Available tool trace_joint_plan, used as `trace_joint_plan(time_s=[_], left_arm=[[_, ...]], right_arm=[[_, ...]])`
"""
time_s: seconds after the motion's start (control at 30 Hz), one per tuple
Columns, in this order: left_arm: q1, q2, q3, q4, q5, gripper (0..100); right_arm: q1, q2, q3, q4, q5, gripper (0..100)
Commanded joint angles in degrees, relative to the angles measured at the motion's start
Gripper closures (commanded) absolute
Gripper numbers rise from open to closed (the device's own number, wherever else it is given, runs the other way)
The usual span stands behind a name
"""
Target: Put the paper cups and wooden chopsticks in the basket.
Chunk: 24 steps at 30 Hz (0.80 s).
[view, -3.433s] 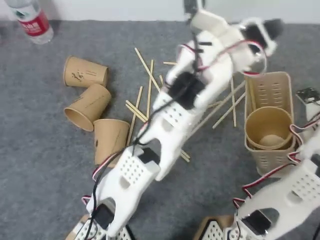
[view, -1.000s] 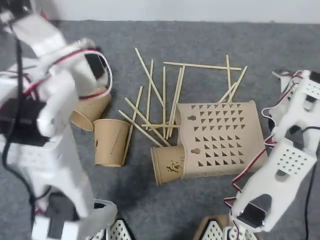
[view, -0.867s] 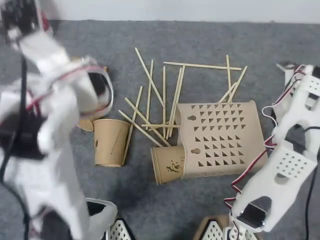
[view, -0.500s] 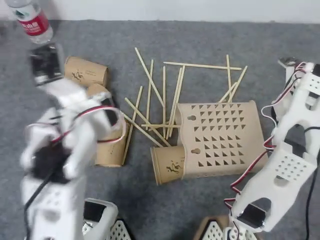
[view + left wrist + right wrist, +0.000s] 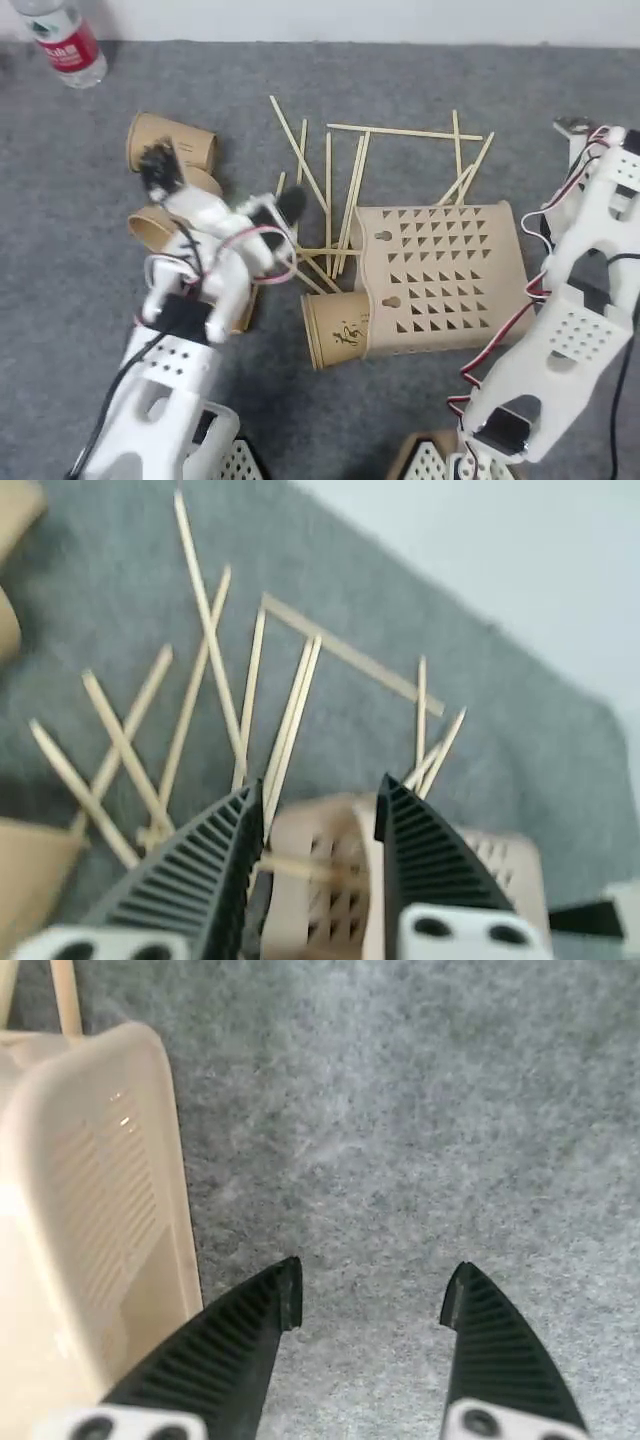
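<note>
the tipped basket (image 5: 440, 275), with a paper cup (image 5: 335, 332) at its mouth and wooden chopsticks (image 5: 329, 190) strewn beside it, could be nudged by the left gripper (image 5: 318, 790) or right gripper (image 5: 375, 1270), both spread apart, and the cup spilled.

Basket (image 5: 440, 275), centre right: beige perforated plastic, slight sheen
Paper cups (image 5: 170, 143), left: matt brown paper
Chopsticks (image 5: 328, 180): pale bare wood, matt
Table cover (image 5: 400, 80): grey fuzzy cloth, rough
Left gripper (image 5: 318, 790), right gripper (image 5: 372, 1270): black ribbed plastic
Bottle (image 5: 62, 40), upper left: clear glossy plastic
</note>
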Motion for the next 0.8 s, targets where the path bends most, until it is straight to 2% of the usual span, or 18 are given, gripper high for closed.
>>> trace_joint_plan(time_s=[0.0, 0.13, 0.33, 0.53, 0.77], left_arm=[[4.92, -0.7, 5.23, -9.05, 12.22, 82], [9.41, -0.62, 5.93, -9.49, 18.37, 83], [14.59, 0.09, 5.93, -12.66, 21.01, 83], [14.68, 14.07, 1.36, -15.65, 26.11, 83], [14.86, 27.43, -6.73, -16.79, 28.4, 83]], right_arm=[[-0.66, -3.91, -0.44, 0.84, -0.79, 75.8], [-0.66, -4.35, -0.44, 0.84, -0.79, 75.8], [-1.36, -7.6, -0.53, 0.92, -1.41, 75.8], [-1.63, -21.14, 1.14, 1.19, -1.41, 75.8], [-6.02, -35.12, 17.41, 1.01, 2.9, 75.8]])
